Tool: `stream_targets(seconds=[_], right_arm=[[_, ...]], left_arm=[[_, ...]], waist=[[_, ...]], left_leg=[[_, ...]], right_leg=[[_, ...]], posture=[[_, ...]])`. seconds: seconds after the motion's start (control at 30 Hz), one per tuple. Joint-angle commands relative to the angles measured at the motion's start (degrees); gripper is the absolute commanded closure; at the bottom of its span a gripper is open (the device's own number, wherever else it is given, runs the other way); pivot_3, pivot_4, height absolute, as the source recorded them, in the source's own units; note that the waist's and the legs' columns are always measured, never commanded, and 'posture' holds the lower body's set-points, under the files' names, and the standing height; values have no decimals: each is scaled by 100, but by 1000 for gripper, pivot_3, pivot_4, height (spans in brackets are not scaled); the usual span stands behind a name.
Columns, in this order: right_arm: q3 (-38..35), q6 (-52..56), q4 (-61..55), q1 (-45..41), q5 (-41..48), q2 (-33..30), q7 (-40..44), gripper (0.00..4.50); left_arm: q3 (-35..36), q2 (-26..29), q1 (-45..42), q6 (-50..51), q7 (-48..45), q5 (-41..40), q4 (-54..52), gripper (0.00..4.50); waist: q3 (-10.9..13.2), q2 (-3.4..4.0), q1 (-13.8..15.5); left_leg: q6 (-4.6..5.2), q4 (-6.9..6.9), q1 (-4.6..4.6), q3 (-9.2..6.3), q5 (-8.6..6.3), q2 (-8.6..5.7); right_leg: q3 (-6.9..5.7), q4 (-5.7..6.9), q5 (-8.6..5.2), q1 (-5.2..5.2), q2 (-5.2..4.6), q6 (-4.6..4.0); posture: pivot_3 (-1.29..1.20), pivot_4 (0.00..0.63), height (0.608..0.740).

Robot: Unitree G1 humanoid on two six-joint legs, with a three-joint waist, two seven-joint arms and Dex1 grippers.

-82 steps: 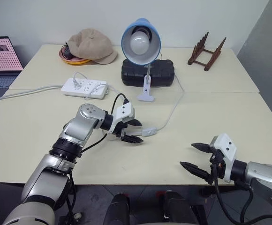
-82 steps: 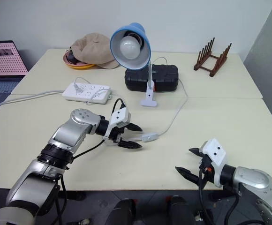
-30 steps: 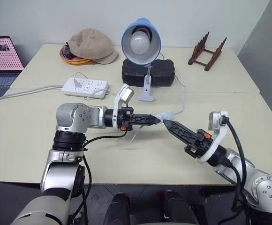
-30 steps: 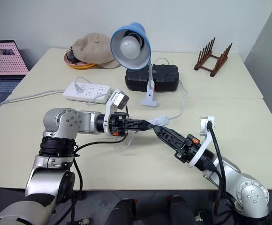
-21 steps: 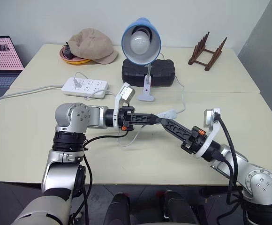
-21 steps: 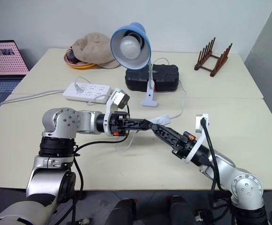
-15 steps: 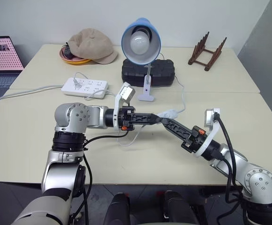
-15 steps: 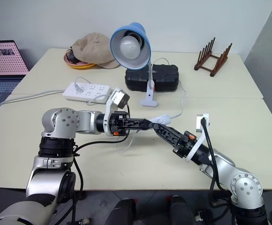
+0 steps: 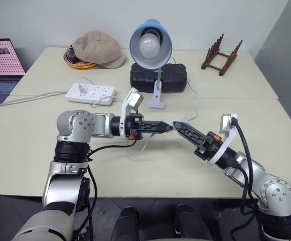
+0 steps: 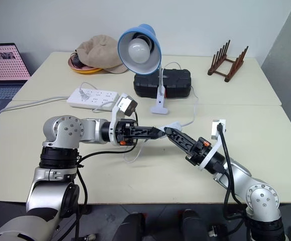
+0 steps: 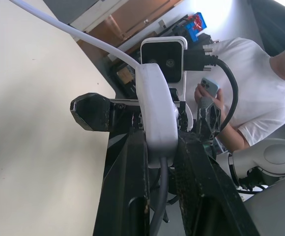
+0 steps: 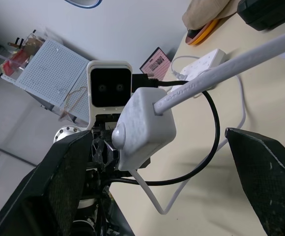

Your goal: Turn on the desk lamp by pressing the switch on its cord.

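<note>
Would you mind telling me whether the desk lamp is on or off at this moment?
Off. The globe bulb inside the desk lamp looks plain white with no glow, and the switch sits clamped in the left gripper.

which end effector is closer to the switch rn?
Left. The left end effector is shut on the switch, lifted off the table; the right end effector is open, fingers flanking it, not touching.

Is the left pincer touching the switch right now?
Touching: in the left wrist view the left pincer is clamped on the switch, its black fingers pressing both sides.
</note>
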Motion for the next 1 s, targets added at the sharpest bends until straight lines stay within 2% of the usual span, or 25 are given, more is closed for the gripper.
stream_targets(seconds=[0.03,0.07,0.17,0.3,0.43,0.63,1.0], right_arm=[[-91,-26,-141,0,92,-60,87,351],[-75,-11,-147,8,50,-77,100,453],[-47,-4,-144,19,-14,-88,112,1285],[-40,-8,-108,-3,-44,-99,128,2073],[-28,25,-98,-11,-100,-143,166,3075],[76,79,-175,-2,-278,-223,264,3710],[89,29,-220,-33,-324,-259,221,3800]], left_arm=[[12,48,-13,-59,-29,-177,-208,4120],[-1,55,-6,-67,-40,-177,-222,4120],[-9,55,10,-64,-41,-188,-245,4120],[-8,52,28,-57,-33,-209,-269,4120],[-11,50,39,-69,-15,-216,-273,4120],[-5,56,46,-69,29,-269,-273,4120],[-19,93,45,-88,85,-309,-261,4120]], waist=[[0,0,0],[0,0,0],[0,0,0],[0,0,0],[0,0,0],[0,0,0],[0,0,0]], left_leg=[[0,0,0,0,0,0],[0,0,0,0,0,0],[0,0,0,1,0,0],[0,-2,0,1,0,0],[0,-2,0,1,0,0],[0,-3,-1,1,0,0],[0,-3,-1,1,0,0]], right_leg=[[-1,0,0,0,0,0],[0,0,0,0,0,0],[0,-1,0,0,0,0],[0,-1,-1,-1,0,-1],[1,-2,-1,-1,0,-1],[0,-2,-1,-2,0,-1],[0,-4,-1,-2,0,-1]], posture=[[0,150,740],[0,150,740],[0,150,740],[0,150,740],[0,150,740],[0,150,740],[0,150,740]])
